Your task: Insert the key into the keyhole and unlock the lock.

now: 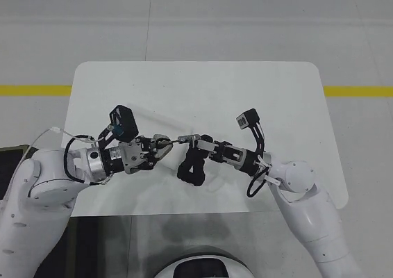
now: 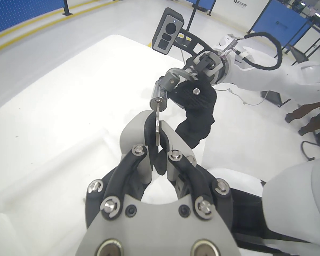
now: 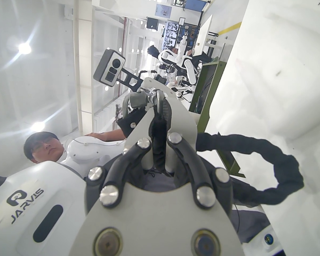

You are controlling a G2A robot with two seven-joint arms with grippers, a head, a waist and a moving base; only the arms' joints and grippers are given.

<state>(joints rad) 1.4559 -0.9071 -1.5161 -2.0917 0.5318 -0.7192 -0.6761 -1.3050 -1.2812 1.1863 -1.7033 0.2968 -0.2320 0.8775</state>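
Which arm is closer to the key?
Left. The left end effector pinches the key itself; the right end effector grips the lock at the key's tip, farther away.

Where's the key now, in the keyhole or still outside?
In, by its tip: the key, pinched by the left gripper, enters the end face of the lock held by the right gripper. Depth: cannot tell.

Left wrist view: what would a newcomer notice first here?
The key is pinched by the left gripper, its tip at the end of the lock, above the table. The right gripper holds the lock by its shackle, and a black sleeved cable droops beneath it.
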